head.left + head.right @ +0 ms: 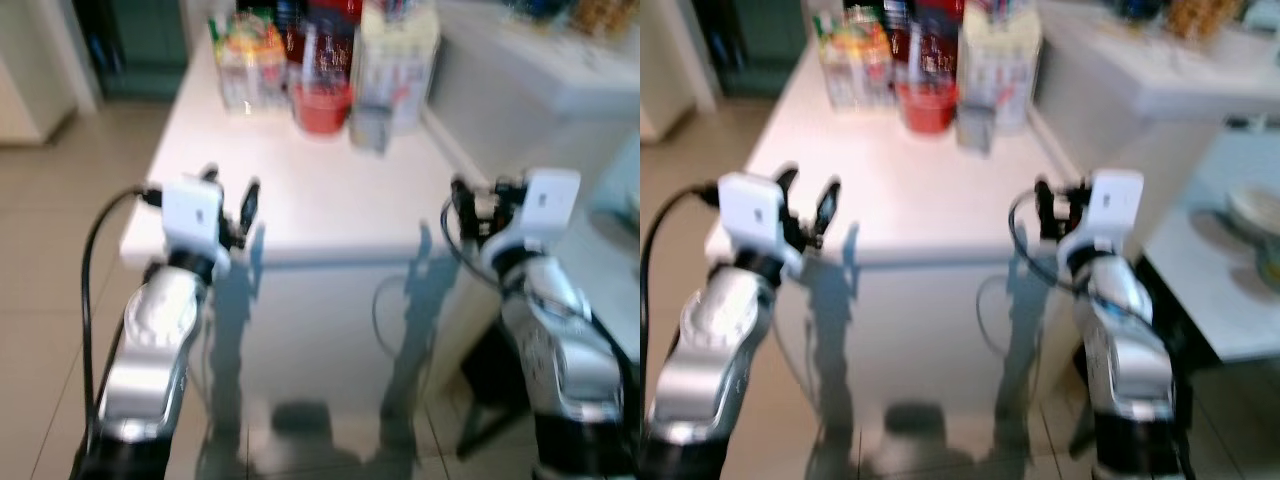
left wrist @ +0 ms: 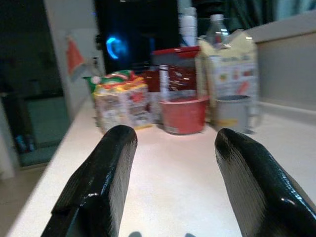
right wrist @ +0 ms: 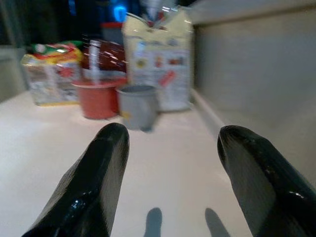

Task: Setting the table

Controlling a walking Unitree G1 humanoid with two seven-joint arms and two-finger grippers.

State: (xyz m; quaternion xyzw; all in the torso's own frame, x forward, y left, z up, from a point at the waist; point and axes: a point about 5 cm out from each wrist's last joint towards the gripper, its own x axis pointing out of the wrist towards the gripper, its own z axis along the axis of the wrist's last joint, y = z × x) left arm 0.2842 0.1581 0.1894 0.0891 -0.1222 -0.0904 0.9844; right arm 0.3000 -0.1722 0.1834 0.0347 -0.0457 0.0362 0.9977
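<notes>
Red bowl and grey cup far across the table, beyond both spread-fingered, empty grippers.

Smooth white tabletop; glossy black pincer fingers; seemingly plastic red bowl.

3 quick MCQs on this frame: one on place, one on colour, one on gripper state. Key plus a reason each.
1. Where do the cup and food packs stand?
A. far end of the white table
B. near edge
C. the floor

2. What colour is the bowl beside the grey cup?
A. blue
B. red
C. green

3. How are both grippers' jaws?
A. shut on a cup
B. shut, empty
C. open, empty

Key:
1 A: the grey cup sits far back on the white table.
2 B: the bowl is red.
3 C: left gripper and right gripper show fingers apart, nothing between.
</notes>
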